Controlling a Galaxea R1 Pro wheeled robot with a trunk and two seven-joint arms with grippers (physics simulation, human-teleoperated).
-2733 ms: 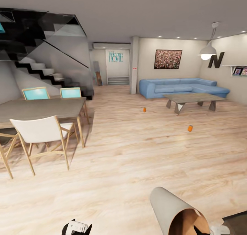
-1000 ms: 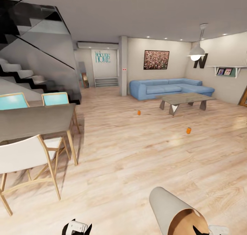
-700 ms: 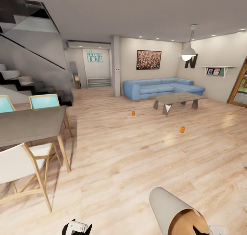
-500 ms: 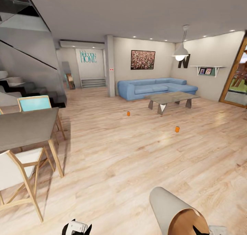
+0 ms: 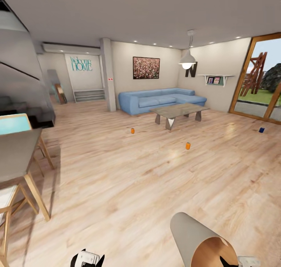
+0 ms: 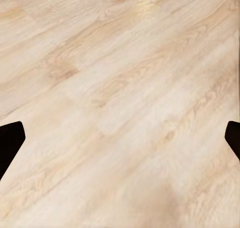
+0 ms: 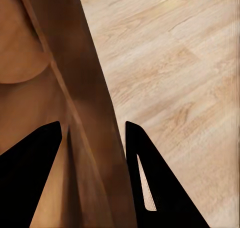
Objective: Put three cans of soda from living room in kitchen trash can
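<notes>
Nothing has gone into the bin yet, as far as the pictures show; all three cans stand on the wood floor (image 5: 128, 173) of the living room, and each is left to fetch.

Taking the coffee table (image 5: 177, 111) as the landmark and going left to right: the first orange can (image 5: 132, 130) stands on the floor to the left of the table and a little nearer the robot. The second orange can (image 5: 188, 145) stands in front of the table, nearer the robot and well apart from the first. The blue can (image 5: 261, 130) stands far to the right of the table, near the glass door (image 5: 259, 79). The blue sofa (image 5: 160, 99) sits just behind the table.

The bin (image 5: 197, 239) is carried along, tilted with its mouth toward the camera, at the robot's right side, well apart from every can. The right end effector (image 7: 92, 138) pinches the bin's rim, one finger against the orange-brown inner wall and one outside it. The left end effector (image 6: 120, 138) is spread wide over bare floor and holds nothing.

The head view gives the room and the cans' places. The right wrist view gives the grip on the rim up close, which the head view barely shows; the left wrist view shows the wide gap between the fingers.
</notes>
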